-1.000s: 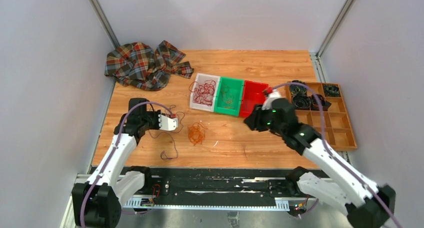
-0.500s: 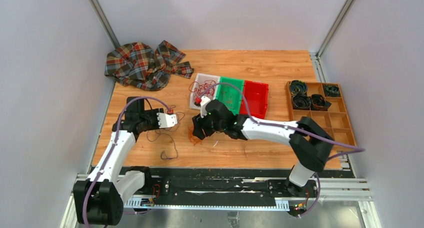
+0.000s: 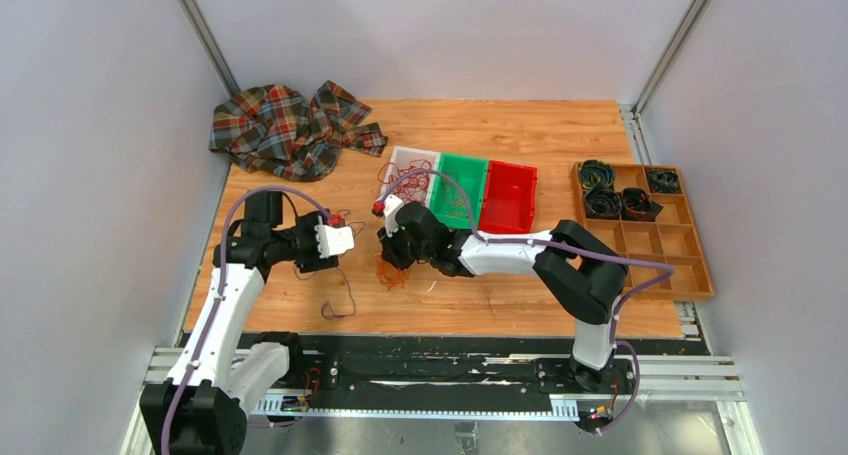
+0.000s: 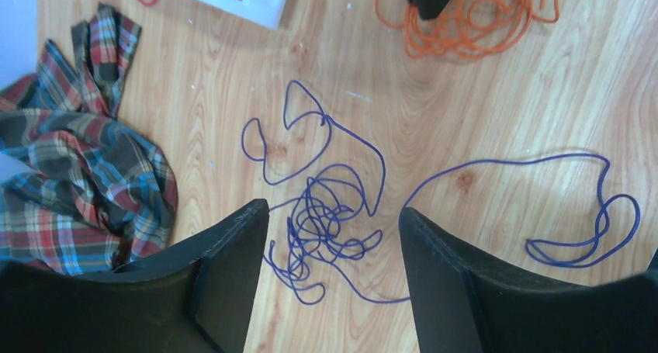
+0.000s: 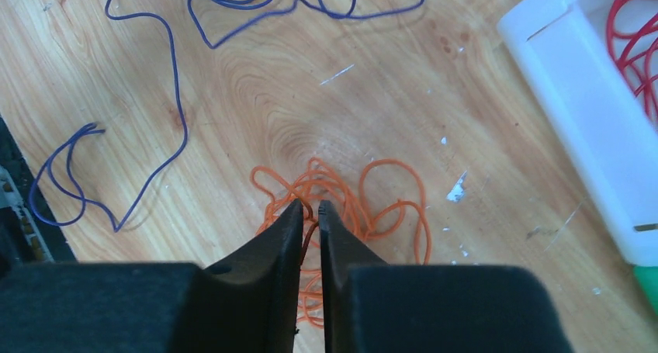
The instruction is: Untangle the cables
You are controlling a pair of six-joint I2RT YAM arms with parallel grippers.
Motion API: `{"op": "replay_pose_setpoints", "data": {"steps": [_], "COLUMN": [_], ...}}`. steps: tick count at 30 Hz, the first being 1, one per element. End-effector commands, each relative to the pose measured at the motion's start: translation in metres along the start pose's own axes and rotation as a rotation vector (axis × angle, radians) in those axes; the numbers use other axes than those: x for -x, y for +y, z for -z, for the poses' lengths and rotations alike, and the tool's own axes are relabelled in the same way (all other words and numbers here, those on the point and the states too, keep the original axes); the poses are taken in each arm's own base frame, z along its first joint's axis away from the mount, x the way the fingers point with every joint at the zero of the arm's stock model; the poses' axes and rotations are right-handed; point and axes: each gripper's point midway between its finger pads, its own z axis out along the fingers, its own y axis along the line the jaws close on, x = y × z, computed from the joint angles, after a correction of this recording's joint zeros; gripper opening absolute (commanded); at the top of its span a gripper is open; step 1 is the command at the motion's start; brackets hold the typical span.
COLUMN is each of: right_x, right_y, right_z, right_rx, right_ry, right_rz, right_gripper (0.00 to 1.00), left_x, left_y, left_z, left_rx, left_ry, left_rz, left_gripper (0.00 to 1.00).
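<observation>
A purple cable (image 4: 314,221) lies loose on the wooden table, a small tangle with a long tail (image 3: 340,300) running toward the front. My left gripper (image 4: 334,213) hovers open over that tangle, with nothing between its fingers. An orange cable bunch (image 5: 334,178) lies to the right of it. My right gripper (image 5: 310,207) is down on the bunch, shut on an orange strand that shows in the narrow gap between its jaws. In the top view the right gripper (image 3: 392,255) sits at the orange bunch (image 3: 390,273). Red cables (image 3: 408,180) fill the white bin.
A white bin (image 5: 574,97), a green bin (image 3: 458,190) and a red bin (image 3: 508,197) stand in a row behind the grippers. A plaid cloth (image 3: 285,130) lies crumpled at the back left. A wooden compartment tray (image 3: 650,230) with black coils is at the right.
My right arm swung left from the red bin to the orange bunch and closed on it. The left gripper opened, and the purple cable now lies free beneath it.
</observation>
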Motion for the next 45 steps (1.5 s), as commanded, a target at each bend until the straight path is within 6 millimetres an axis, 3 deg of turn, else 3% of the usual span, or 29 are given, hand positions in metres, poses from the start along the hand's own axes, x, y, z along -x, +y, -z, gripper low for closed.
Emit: {"op": "replay_pose_setpoints", "data": {"steps": [1,3,8,11,16,21,27,33,36,39,42,45], "right_x": [0.029,0.029,0.028,0.026,0.028,0.031,0.040,0.046,0.048,0.047,0.048,0.047], "right_y": [0.003,0.002,-0.005,-0.006,0.000,0.006,0.012,0.014,0.013,0.012,0.010,0.010], "right_z": [-0.001,0.005,0.024,0.036,0.046,0.053,0.063,0.069,0.072,0.075,0.080,0.085], "right_rx": [-0.007,-0.011,-0.034,-0.029,0.005,0.046,0.081,0.105,0.108,0.103,0.099,0.101], "right_ry": [-0.092,-0.099,-0.132,-0.168,-0.214,-0.246,-0.288,-0.321,-0.333,-0.339,-0.346,-0.353], "right_rz": [0.054,0.061,0.035,0.000,-0.021,-0.040,-0.063,-0.107,-0.125,-0.127,-0.130,-0.136], "right_gripper": [0.06,0.01,0.01,0.01,0.01,0.01,0.01,0.01,0.01,0.01,0.01,0.01], "left_x": [0.029,0.034,0.047,0.056,0.078,0.083,0.088,0.101,0.107,0.100,0.092,0.096], "left_y": [0.002,-0.002,-0.014,-0.014,0.007,-0.009,-0.020,-0.033,-0.038,-0.054,-0.058,-0.056], "left_z": [-0.001,-0.008,-0.035,-0.057,-0.081,-0.091,-0.086,-0.071,-0.062,-0.051,-0.046,-0.042], "left_rx": [-0.037,-0.075,-0.169,-0.189,-0.111,-0.187,-0.245,-0.309,-0.337,-0.391,-0.383,-0.362], "left_ry": [-0.121,-0.137,-0.144,-0.128,-0.169,-0.181,-0.202,-0.239,-0.259,-0.237,-0.212,-0.227], "left_rz": [-0.020,-0.052,-0.137,-0.130,-0.139,-0.185,-0.134,-0.062,-0.039,-0.069,-0.131,-0.117], "left_gripper": [0.69,0.74,0.79,0.79,0.77,0.70,0.47,0.39,0.39,0.43,0.52,0.61]}}
